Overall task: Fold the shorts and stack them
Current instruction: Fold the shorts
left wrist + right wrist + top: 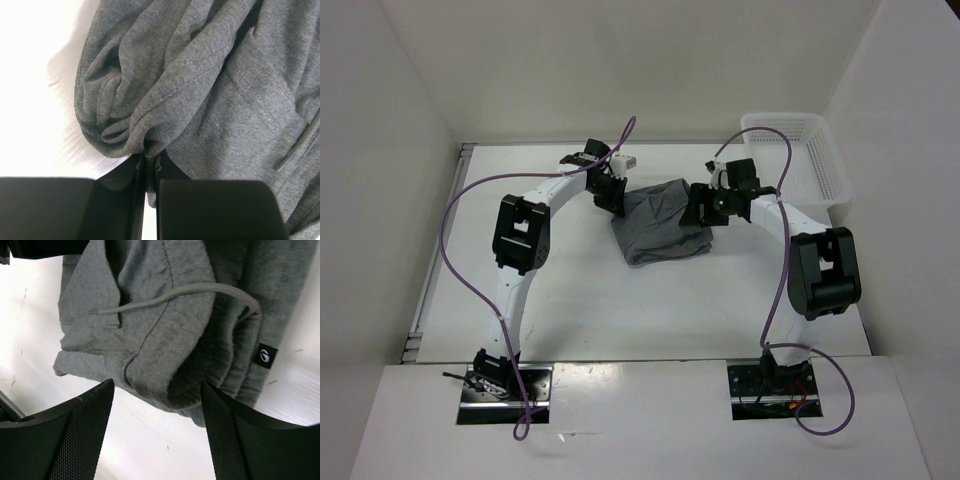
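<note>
At the near edge of the table (620,310), the left arm (520,235) and the right arm (820,270) rise from their bolted bases, each trailing a purple cable (455,250); both arms reach inward toward mid-table

Mid-table, the shorts (655,230) lie in a rumpled grey heap, partly folded, flat on the surface between the two wrists; the heap is well apart from both bases

On the heap's left side, the left gripper (150,162) has its jaws drawn almost together, with only a thin slit between them; a bunched fold at the fabric's edge is pinched at the tips; layered creases run away from that point

On the heap's right side, the right gripper (156,387) has its jaws spread wide; the fingers (85,430) straddle a folded corner of the garment without clamping it; whether they touch the cloth cannot be told; the drawstring (175,292) loops loose across the fabric, and a small black tag (266,355) with a white mark sits at the hem, beside bare table

At the far right corner, a white mesh basket (800,160) stands against the wall, apart from the garment
</note>
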Motion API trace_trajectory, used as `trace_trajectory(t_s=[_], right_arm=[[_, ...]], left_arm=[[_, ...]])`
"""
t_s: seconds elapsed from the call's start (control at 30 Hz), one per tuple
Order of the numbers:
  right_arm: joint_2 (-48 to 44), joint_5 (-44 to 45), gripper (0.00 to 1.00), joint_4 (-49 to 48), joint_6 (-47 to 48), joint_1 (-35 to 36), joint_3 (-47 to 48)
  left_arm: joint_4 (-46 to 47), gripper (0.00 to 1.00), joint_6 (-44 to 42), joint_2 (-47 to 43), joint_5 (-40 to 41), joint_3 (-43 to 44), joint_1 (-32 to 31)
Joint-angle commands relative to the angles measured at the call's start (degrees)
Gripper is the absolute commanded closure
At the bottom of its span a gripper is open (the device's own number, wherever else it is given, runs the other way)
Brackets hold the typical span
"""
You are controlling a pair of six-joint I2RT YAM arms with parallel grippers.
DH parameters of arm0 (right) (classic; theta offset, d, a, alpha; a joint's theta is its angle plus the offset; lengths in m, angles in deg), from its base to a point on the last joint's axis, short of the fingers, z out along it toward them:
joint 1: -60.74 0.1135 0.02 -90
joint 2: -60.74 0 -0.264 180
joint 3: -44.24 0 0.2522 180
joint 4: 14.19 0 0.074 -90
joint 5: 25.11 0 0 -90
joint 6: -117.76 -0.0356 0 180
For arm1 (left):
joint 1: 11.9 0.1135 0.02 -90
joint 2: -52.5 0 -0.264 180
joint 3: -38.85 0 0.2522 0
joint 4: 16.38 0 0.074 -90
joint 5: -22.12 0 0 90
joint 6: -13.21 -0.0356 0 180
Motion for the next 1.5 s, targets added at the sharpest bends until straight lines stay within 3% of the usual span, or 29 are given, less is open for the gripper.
trace_trajectory(t_s=[0.0, 0.23, 0.3, 0.33, 0.37, 0.4, 0.5, 0.53, 0.63, 0.8, 1.0, 1.07, 1.1, 1.13, 1.17, 1.2, 1.27, 1.33, 1.37, 1.47], right_arm=[[1.6, -3.1, 0.25, -3.4, -0.5, 1.0, 1.4], [4.5, -3.2, 0.25, -4.4, -0.6, 2.0, 3.1], [5.0, -0.9, 0.45, -4.4, 0.1, 2.0, 3.7], [5.0, -0.1, 0.62, -4.4, 0.1, 2.0, 3.7], [5.0, 0.5, 0.93, -3.2, 1.3, 2.0, 4.4], [5.0, 0.5, 1.00, -2.1, 5.5, 2.0, 5.2], [0.9, -4.7, 1.00, 7.9, 19.6, 2.0, 6.3], [-0.6, -5.7, 1.00, 10.0, 28.2, 2.0, 5.2], [-7.6, -4.4, 1.00, 10.1, 33.7, 2.8, -3.8], [-6.6, -3.0, 1.00, 8.7, 28.6, 6.3, -11.6], [-4.3, -3.6, 1.00, 6.3, 22.4, 4.9, -11.5], [-3.4, -2.8, 0.99, 6.3, 21.8, 3.2, -10.8], [-2.9, -1.2, 0.94, 6.3, 21.1, 2.5, -10.8], [-2.9, -0.4, 0.81, 6.9, 21.1, 2.5, -10.2], [-2.3, 0.2, 0.38, 8.9, 22.0, 1.8, -9.7], [-2.3, 0.2, 0.29, 10.5, 25.3, 1.8, -8.3], [-2.3, -1.0, 0.20, 17.0, 28.5, 0.2, -4.1], [-2.3, -3.9, 0.19, 20.5, 30.6, -1.7, 0.2], [-2.3, -4.7, 0.19, 21.5, 30.7, -2.7, 2.6], [-2.9, -5.4, 0.19, 20.0, 27.7, -3.5, 11.0]], left_arm=[[0.3, 0.87, -0.3, -2.9, 0.0, 1.5, 0.4], [-0.2, 0.86, -0.3, -2.3, 0.0, 1.5, 0.4], [-0.2, 0.86, -0.3, -2.3, 0.0, 1.5, 0.4], [-0.2, 0.86, -0.3, -2.3, 0.0, 1.5, 0.4], [-0.2, 0.87, -0.3, -2.3, 0.0, 1.5, 0.4], [-0.2, 0.91, -0.3, -2.3, 0.9, 1.5, 0.4], [-0.2, 0.98, -0.3, -2.3, 4.0, 1.5, 0.4], [-0.2, 1.00, -0.3, -2.3, 4.5, 1.5, 0.4], [-0.2, 1.00, -0.3, -2.3, 4.5, 1.5, 0.4], [-0.7, 1.00, -0.3, -2.3, 3.7, 1.5, 0.4], [-0.7, 1.00, -0.3, -2.3, 4.2, 1.5, 0.4], [-0.7, 1.00, -0.3, -1.8, 4.8, 1.5, 0.4], [-0.7, 1.00, -0.3, -1.8, 4.8, 1.5, 0.4], [-1.2, 1.00, -0.3, -1.8, 4.8, 2.1, 0.4], [-1.2, 1.00, -0.3, -1.8, 4.8, 2.1, 0.4], [-1.2, 0.98, -0.3, -1.8, 4.8, 2.1, 0.4], [-1.2, 0.92, -0.3, -1.8, 4.1, 2.1, 0.4], [-1.8, 0.84, -0.3, -1.8, 3.3, 2.1, 0.4], [-1.8, 0.70, -0.3, -1.8, 2.8, 2.6, 0.4], [-2.8, 0.47, -0.3, -3.9, 1.2, 3.1, 0.4]])
